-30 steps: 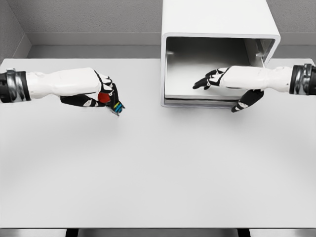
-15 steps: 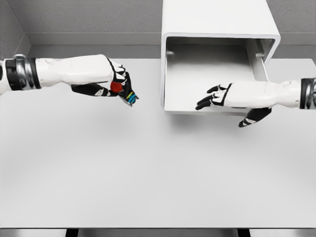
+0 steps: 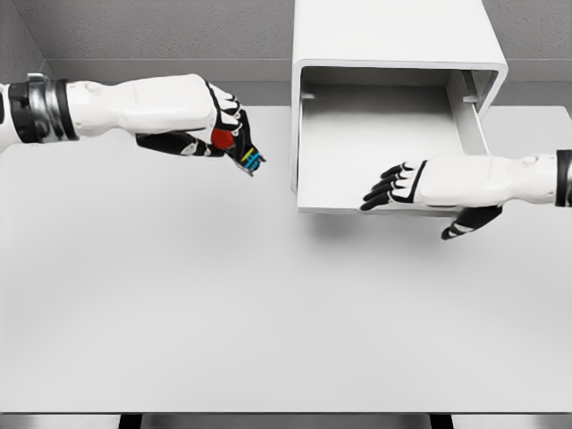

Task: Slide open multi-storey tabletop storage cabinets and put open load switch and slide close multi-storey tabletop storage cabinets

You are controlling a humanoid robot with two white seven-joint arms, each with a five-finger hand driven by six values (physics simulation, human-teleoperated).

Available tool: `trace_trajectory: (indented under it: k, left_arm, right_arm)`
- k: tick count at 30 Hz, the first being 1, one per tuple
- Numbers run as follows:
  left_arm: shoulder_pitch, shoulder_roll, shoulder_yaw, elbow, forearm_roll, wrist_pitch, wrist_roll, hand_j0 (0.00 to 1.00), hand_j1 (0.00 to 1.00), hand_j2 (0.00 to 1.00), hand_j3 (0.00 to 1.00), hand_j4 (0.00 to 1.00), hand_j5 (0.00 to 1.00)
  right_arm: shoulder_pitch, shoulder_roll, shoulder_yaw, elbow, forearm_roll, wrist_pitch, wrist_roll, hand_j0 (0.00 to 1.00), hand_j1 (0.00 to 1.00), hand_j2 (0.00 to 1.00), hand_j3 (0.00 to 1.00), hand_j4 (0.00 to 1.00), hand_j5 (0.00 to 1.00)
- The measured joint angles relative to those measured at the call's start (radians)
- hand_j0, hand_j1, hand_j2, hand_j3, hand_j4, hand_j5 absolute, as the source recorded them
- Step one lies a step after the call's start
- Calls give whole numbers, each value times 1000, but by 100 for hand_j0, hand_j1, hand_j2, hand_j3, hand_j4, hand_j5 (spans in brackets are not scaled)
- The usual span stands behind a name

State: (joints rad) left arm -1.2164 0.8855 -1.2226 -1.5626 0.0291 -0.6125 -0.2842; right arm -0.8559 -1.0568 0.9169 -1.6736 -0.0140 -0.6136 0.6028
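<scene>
Smooth white boxy storage cabinet [image 3: 398,31] on matte white worktop [image 3: 268,313], drawer [image 3: 384,147] slid out. Left hand [image 3: 210,121], fingers curled around small load switch [image 3: 237,149] with red knob, held above worktop left of drawer. Right hand [image 3: 429,183] at drawer front edge, fingers [image 3: 380,192] loosely spread above, thumb below.

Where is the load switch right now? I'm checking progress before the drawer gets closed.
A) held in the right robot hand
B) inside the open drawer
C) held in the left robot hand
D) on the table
C: the left robot hand grips the load switch above the table, left of the open drawer.
</scene>
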Motion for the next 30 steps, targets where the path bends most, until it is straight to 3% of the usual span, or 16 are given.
trace_trajectory:
  k: [15,30]
  left_arm:
    - [-86,2,-4,-37,40,0,0,43,43,43,43,43,43]
    - [-114,-159,-18,72,27,0,-15,43,43,43,43,43,43]
  right_arm:
    - [17,-62,-41,30,-64,0,-16,100,100,100,100,100,100]
    - [28,-80,-38,-4,-58,0,-23,100,100,100,100,100,100]
